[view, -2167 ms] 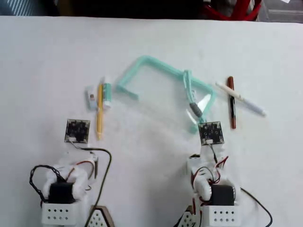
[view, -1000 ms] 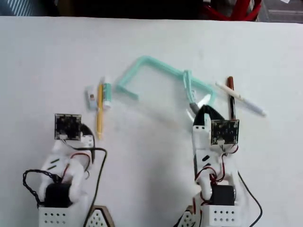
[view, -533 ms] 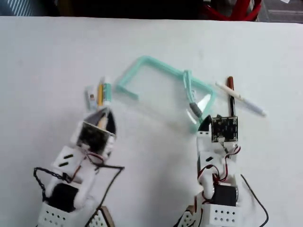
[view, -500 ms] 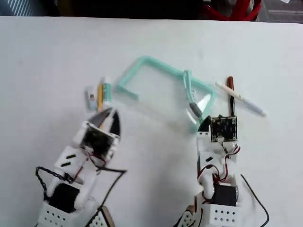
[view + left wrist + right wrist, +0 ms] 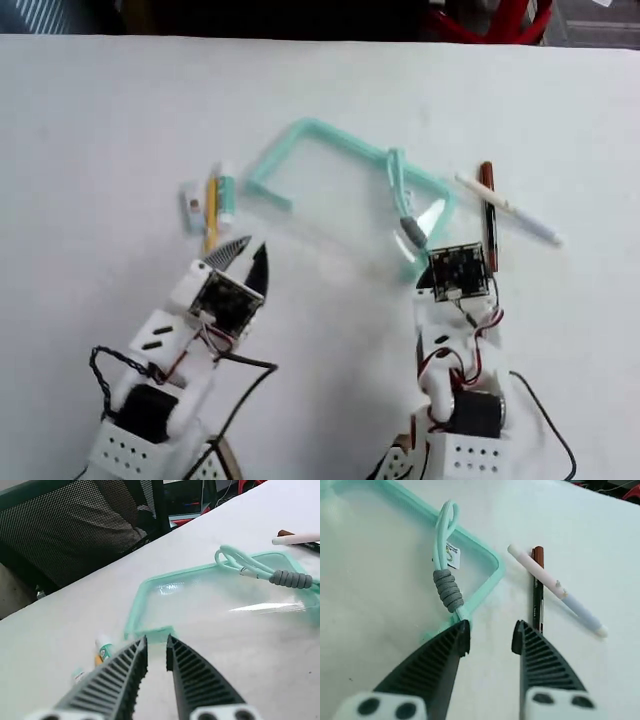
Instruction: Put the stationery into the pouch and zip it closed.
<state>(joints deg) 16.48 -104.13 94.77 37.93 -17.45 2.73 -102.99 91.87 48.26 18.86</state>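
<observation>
well, the pouch (image 5: 345, 142) lies flat mid-table, clear with a mint green edge, and a green cord (image 5: 410, 230) with a grey wrap lies across its right end. all the stationery sits on the table (image 5: 120, 110) outside it. just left of the pouch are a yellow pencil (image 5: 211, 205), a white tube (image 5: 226, 195) touching it on the pouch side, and a small eraser (image 5: 192, 207) on the other side. just right of the pouch lies a brown pen (image 5: 489, 215), with a white pen (image 5: 510, 210) across its far end.

the left gripper (image 5: 250, 250) sits near the pencil's near end, a little toward the pouch. its fingers are slightly apart, with a narrow gap and nothing between them. in the left wrist view they point at the pouch's left green edge.

the right gripper (image 5: 491, 630) is low at the pouch's near right corner, fingers well apart and empty. one fingertip is just beside the cord's end at the green edge, the other is toward the brown pen, close to it; whether it touches i cannot tell.
</observation>
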